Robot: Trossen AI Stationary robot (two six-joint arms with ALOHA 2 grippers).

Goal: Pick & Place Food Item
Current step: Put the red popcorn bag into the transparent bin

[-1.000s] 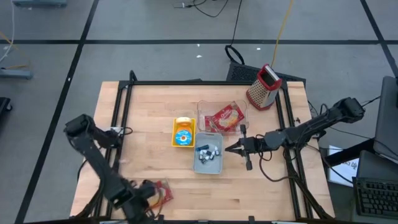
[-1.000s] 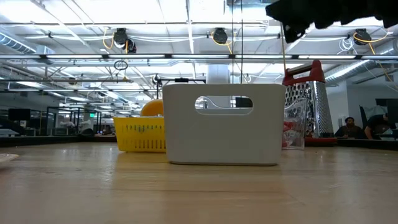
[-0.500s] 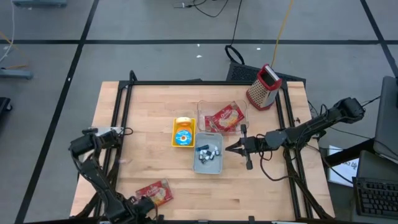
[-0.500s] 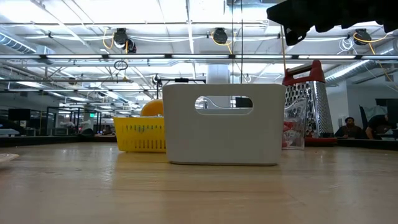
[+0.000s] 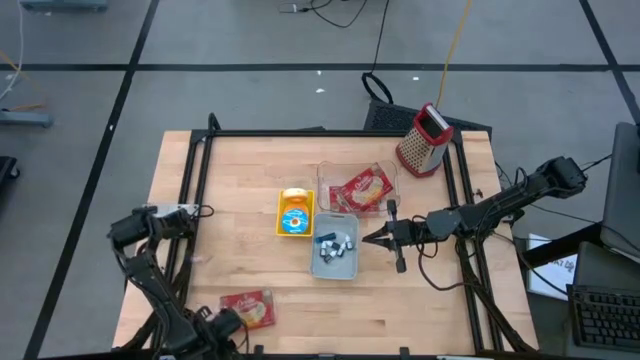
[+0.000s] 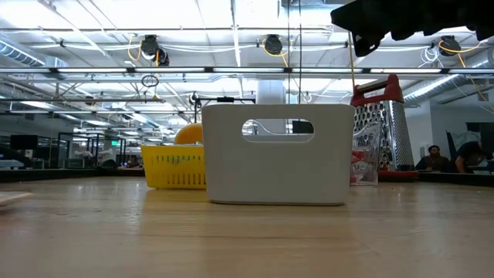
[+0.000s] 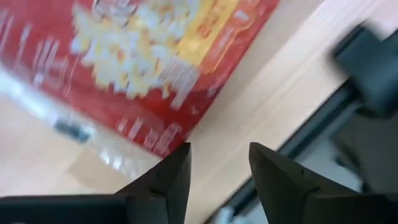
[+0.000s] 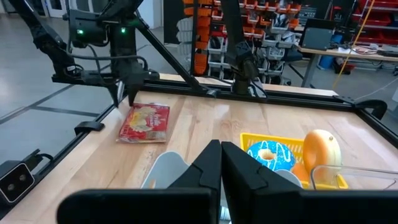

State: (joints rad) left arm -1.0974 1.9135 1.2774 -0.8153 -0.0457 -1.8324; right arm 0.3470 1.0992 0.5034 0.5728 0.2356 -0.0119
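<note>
A red snack packet (image 5: 247,308) lies flat on the wood near the table's near left corner; the right wrist view shows the packet (image 8: 144,121) too. My left gripper (image 5: 216,326) points down just left of it, open; in its wrist view my left gripper (image 7: 219,158) has bare wood between its fingers beside the packet's edge (image 7: 186,118). My right gripper (image 5: 365,238) is shut and level, pointing toward the table's left above the grey bin (image 5: 335,254).
A yellow basket (image 5: 295,212) with a blue-iced donut, a clear tub (image 5: 357,186) with another red packet, and the grey bin of small wrapped pieces stand mid-table. A red-topped grater (image 5: 425,138) stands at the far right. Black frame rails run along the table's sides.
My left gripper has gone down and toward the table's near left corner, off the red packet. The packet, partly hidden under the gripper a second ago, now lies flat and mostly in view on the wood.
</note>
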